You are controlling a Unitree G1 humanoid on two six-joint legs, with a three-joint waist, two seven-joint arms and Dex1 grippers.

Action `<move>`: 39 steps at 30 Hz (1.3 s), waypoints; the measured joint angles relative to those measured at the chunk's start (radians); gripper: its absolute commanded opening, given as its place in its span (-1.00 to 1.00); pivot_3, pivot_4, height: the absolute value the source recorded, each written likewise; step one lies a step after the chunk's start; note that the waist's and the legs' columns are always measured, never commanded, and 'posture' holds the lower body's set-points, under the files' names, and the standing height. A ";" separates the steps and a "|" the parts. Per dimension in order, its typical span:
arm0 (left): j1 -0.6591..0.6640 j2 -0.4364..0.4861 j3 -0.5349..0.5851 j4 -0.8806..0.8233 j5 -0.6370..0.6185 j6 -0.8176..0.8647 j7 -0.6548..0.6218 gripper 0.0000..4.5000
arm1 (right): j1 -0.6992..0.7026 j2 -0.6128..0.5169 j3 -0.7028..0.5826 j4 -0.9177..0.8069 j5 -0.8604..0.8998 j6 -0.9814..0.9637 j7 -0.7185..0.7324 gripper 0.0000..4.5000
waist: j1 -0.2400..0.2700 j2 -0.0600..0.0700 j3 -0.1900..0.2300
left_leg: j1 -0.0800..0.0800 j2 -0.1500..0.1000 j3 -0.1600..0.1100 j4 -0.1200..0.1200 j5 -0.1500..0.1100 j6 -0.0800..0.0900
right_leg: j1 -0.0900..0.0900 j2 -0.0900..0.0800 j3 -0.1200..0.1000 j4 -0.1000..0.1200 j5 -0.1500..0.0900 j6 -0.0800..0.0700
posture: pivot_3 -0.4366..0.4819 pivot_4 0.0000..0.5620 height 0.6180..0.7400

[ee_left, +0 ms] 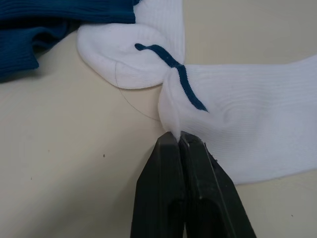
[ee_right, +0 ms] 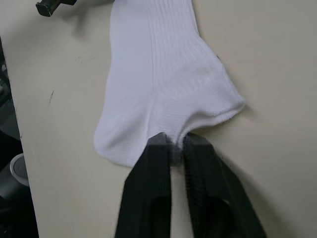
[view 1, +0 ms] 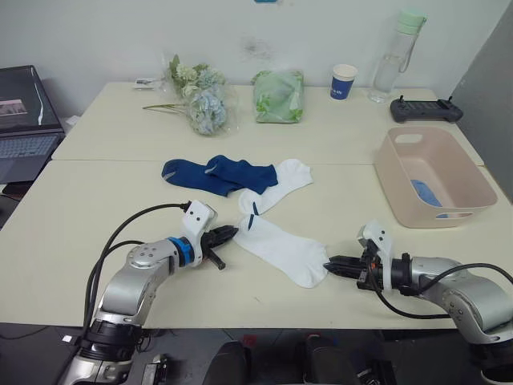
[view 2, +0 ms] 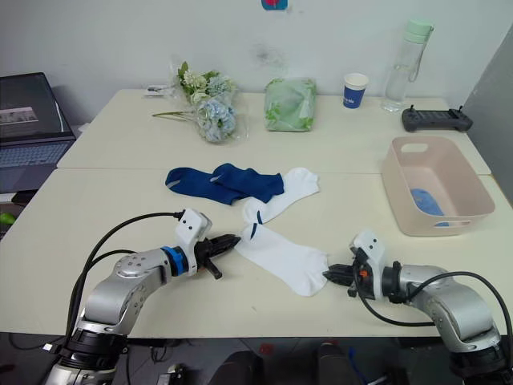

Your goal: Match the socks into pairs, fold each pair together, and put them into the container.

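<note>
A white sock (view 1: pixel 280 250) with a dark stripe lies flat near the table's front edge. My left gripper (view 1: pixel 233 233) is shut on its left end, the closed fingertips (ee_left: pixel 171 148) pinching the fabric. At the opposite end my right gripper (view 1: pixel 328 266) is shut on its edge (ee_right: pixel 198 99). A second white sock (view 1: pixel 278 186) lies just behind, touching the first. Two navy socks (view 1: pixel 215 172) overlap to the left of that one. The pale pink container (view 1: pixel 469 172) stands at the right with a light blue sock (view 1: pixel 425 193) inside.
Along the back of the table are a flower bunch (view 1: pixel 203 101), a green bag (view 1: pixel 278 96), a blue-and-white paper cup (view 1: pixel 344 82), a water bottle (view 1: pixel 397 56) and a black controller (view 1: pixel 426 110). A laptop (view 1: pixel 24 120) sits far left.
</note>
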 measured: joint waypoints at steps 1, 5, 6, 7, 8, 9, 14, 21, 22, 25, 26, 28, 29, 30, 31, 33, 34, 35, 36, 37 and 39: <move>0.010 0.000 0.004 -0.011 -0.011 0.005 0.001 -1.00 | -0.003 -0.001 0.000 0.001 0.002 0.001 0.001 -0.98 | 0.000 0.000 0.000 | 0.000 0.000 0.000 0.000 0.000 0.000 | 0.000 0.000 0.000 0.000 0.000 0.000 | -0.05 -0.47 1.00; 0.058 -0.007 0.051 -0.067 -0.061 0.057 0.021 -1.00 | -0.035 -0.022 -0.016 0.006 0.030 0.017 0.021 -0.98 | 0.000 0.000 0.000 | 0.000 0.000 0.000 0.000 0.000 0.000 | 0.000 0.000 0.000 0.000 0.000 0.000 | -0.05 -0.47 1.00; 0.071 -0.010 0.068 -0.083 -0.077 0.076 0.029 -1.00 | -0.040 -0.027 -0.025 0.006 0.039 0.021 0.022 -0.98 | 0.000 0.000 0.000 | 0.000 0.000 0.000 0.000 0.000 0.000 | 0.000 0.000 0.000 0.000 0.000 0.000 | -0.05 -0.47 1.00; 0.089 -0.016 0.091 -0.109 -0.106 0.106 0.039 -1.00 | -0.049 -0.030 -0.025 0.007 0.044 0.028 0.024 -0.98 | -0.001 0.000 0.000 | 0.000 0.000 0.000 0.000 0.000 0.000 | 0.000 0.000 0.000 0.000 0.000 0.000 | -0.05 -0.47 1.00; 0.111 -0.027 0.112 -0.140 -0.138 0.131 0.050 -1.00 | -0.056 -0.033 -0.027 0.008 0.051 0.036 0.026 -0.98 | -0.002 0.000 0.000 | 0.000 0.000 0.000 0.000 0.000 0.000 | 0.000 0.000 0.001 0.000 0.000 0.000 | -0.05 -0.47 1.00; 0.148 -0.047 0.145 -0.197 -0.199 0.174 0.063 -1.00 | -0.067 -0.038 -0.033 0.010 0.072 0.053 0.029 -0.98 | -0.004 0.000 0.000 | 0.000 0.000 0.000 0.000 0.000 0.000 | 0.000 0.000 0.001 0.000 0.000 0.000 | -0.05 -0.47 1.00; 0.281 -0.112 0.189 -0.376 -0.312 0.245 0.154 -1.00 | -0.076 -0.110 -0.043 0.012 0.105 0.077 0.082 -0.98 | 0.002 -0.001 0.000 | 0.000 0.000 0.000 0.000 0.000 0.000 | 0.001 -0.001 0.000 0.000 0.000 0.000 | -0.05 -0.47 1.00; 0.427 -0.235 0.137 -0.487 -0.267 0.180 0.310 -1.00 | -0.099 -0.146 -0.003 0.113 0.042 0.016 0.124 -0.98 | 0.003 -0.001 -0.001 | 0.001 0.000 0.001 0.000 0.000 0.000 | 0.001 0.000 0.001 0.000 0.000 0.000 | -0.05 -0.47 1.00; 0.435 -0.244 0.129 -0.493 -0.254 0.166 0.325 -1.00 | -0.106 -0.146 0.002 0.125 0.034 0.007 0.128 -0.98 | 0.002 -0.001 -0.001 | 0.002 0.000 0.001 0.000 0.000 0.000 | 0.001 0.000 0.001 0.000 0.000 0.000 | -0.05 -0.47 1.00; 0.479 -0.273 0.101 -0.513 -0.224 0.127 0.369 -1.00 | -0.127 -0.129 0.032 0.161 -0.009 -0.024 0.123 -0.98 | 0.001 -0.001 -0.001 | 0.002 0.000 0.002 0.000 0.000 0.000 | 0.001 0.000 0.002 0.000 0.000 0.000 | -0.05 -0.47 1.00; 0.493 -0.275 0.095 -0.519 -0.217 0.122 0.376 -1.00 | -0.132 -0.125 0.042 0.168 -0.018 -0.031 0.123 -0.98 | 0.001 -0.001 -0.001 | 0.002 0.000 0.002 0.000 0.000 0.000 | 0.001 0.000 0.002 0.000 0.000 0.000 | -0.05 -0.47 1.00; 0.519 -0.274 0.093 -0.527 -0.211 0.109 0.378 -1.00 | -0.139 -0.112 0.052 0.169 -0.026 -0.034 0.123 -0.98 | 0.002 -0.001 -0.001 | 0.002 0.000 0.002 0.000 0.000 0.000 | 0.001 0.000 0.002 0.000 0.000 0.000 | -0.05 -0.47 1.00; 0.532 -0.269 0.089 -0.529 -0.210 0.104 0.376 -1.00 | -0.143 -0.103 0.055 0.169 -0.026 -0.034 0.123 -0.98 | 0.002 -0.001 -0.001 | 0.002 0.000 0.002 0.000 0.000 0.001 | 0.001 0.000 0.002 0.000 0.000 0.000 | -0.05 -0.47 1.00; 0.547 -0.266 0.084 -0.529 -0.210 0.103 0.374 -1.00 | -0.147 -0.099 0.055 0.169 -0.027 -0.034 0.123 -0.98 | 0.002 -0.001 -0.001 | 0.002 0.000 0.002 0.000 0.000 0.001 | 0.001 0.000 0.002 0.000 0.000 0.000 | -0.05 -0.47 1.00; 0.551 -0.265 0.083 -0.528 -0.209 0.103 0.373 -1.00 | -0.150 -0.098 0.055 0.169 -0.027 -0.034 0.122 -0.98 | 0.002 -0.001 -0.001 | 0.001 0.000 0.002 0.000 0.000 0.001 | 0.001 0.000 0.002 0.000 0.000 0.000 | -0.05 -0.47 1.00; 0.563 -0.256 0.079 -0.523 -0.209 0.084 0.359 -1.00 | -0.159 -0.096 0.055 0.169 -0.029 -0.033 0.121 -0.98 | 0.001 -0.001 -0.001 | 0.002 0.000 0.003 0.000 0.000 0.001 | 0.001 0.000 0.003 0.000 0.000 0.000 | -0.05 -0.47 1.00; 0.566 -0.255 0.077 -0.514 -0.208 0.071 0.350 -1.00 | -0.161 -0.095 0.055 0.170 -0.031 -0.033 0.121 -0.98 | 0.000 -0.001 -0.001 | 0.002 0.000 0.003 0.000 0.000 0.001 | 0.001 0.000 0.003 0.000 0.000 0.000 | -0.05 -0.47 1.00; 0.568 -0.255 0.077 -0.498 -0.207 0.059 0.345 -1.00 | -0.165 -0.094 0.055 0.174 -0.032 -0.033 0.121 -0.98 | 0.000 -0.001 -0.001 | 0.002 0.000 0.003 0.000 0.000 0.001 | 0.001 0.000 0.003 0.000 0.000 0.000 | -0.05 -0.47 1.00; 0.573 -0.253 0.076 -0.477 -0.204 0.043 0.333 -1.00 | -0.171 -0.094 0.055 0.178 -0.036 -0.034 0.122 -0.98 | -0.001 -0.001 -0.001 | 0.002 0.000 0.003 0.000 0.000 0.001 | 0.001 0.000 0.004 0.000 0.000 0.000 | -0.05 -0.47 1.00; 0.579 -0.251 0.076 -0.460 -0.200 0.028 0.324 -1.00 | -0.176 -0.094 0.055 0.181 -0.041 -0.035 0.123 -0.98 | -0.003 -0.001 -0.001 | 0.002 0.000 0.003 0.000 -0.001 0.001 | 0.001 0.000 0.004 -0.001 0.000 0.000 | -0.05 -0.47 1.00; 0.584 -0.251 0.075 -0.418 -0.190 -0.018 0.297 -0.82 | -0.177 -0.094 0.057 0.185 -0.043 -0.040 0.123 -0.78 | -0.004 -0.001 -0.001 | 0.002 0.000 0.004 -0.001 -0.001 0.001 | 0.001 0.000 0.005 -0.001 0.000 0.000 | -0.05 -0.47 1.00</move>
